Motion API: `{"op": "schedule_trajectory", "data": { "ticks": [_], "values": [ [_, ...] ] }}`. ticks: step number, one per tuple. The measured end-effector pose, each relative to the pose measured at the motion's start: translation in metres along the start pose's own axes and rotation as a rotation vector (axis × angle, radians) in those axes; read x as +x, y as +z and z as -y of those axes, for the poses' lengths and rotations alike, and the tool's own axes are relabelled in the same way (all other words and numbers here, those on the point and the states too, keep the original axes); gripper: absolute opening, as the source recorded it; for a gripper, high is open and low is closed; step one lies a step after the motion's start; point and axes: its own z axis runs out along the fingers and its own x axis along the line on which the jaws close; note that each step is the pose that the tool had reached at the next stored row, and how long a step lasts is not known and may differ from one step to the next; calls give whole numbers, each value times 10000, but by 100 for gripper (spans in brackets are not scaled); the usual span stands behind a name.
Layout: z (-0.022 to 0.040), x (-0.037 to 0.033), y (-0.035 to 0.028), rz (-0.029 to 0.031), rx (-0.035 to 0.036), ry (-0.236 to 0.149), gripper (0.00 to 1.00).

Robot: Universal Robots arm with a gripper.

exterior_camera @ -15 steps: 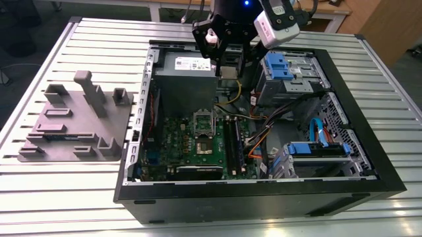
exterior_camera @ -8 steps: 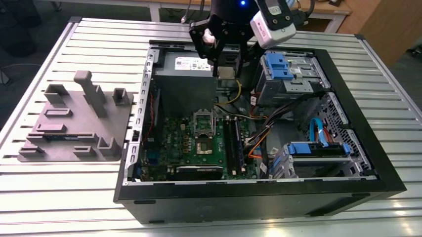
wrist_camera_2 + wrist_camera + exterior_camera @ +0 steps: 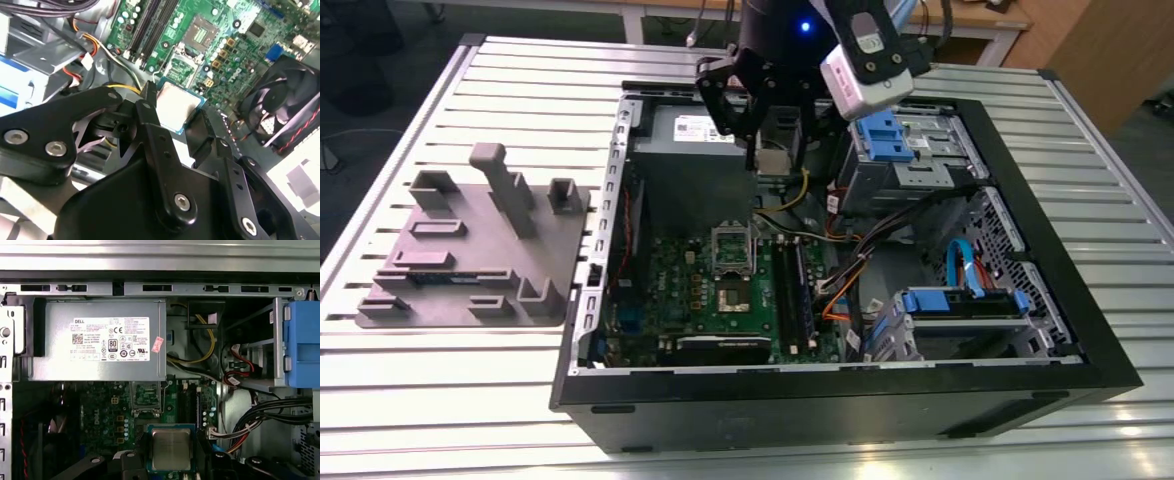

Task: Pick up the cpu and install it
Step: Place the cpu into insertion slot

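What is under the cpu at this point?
Around the cpu, held in the hand, green motherboard shows, with the socket apart from it. Whatever lies directly beneath is covered by the cpu itself.

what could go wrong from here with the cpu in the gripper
1. The black gripper grips the small square silver-topped cpu only by its edges, so it might slip or tilt onto the green motherboard.
2. The open metal-framed socket is not yet under the chip; a skewed landing could damage its contacts.
3. Yellow and black cables hang close by and may snag the gripper.
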Motion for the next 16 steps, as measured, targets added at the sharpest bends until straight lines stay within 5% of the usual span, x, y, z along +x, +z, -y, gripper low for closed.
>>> {"op": "schedule_trajectory", "data": {
  "ticks": [7,16],
  "values": [
    [11,83,67,-8,-4,-86,47],
    [25,88,95,-40,-4,-84,47]
  ]
}}
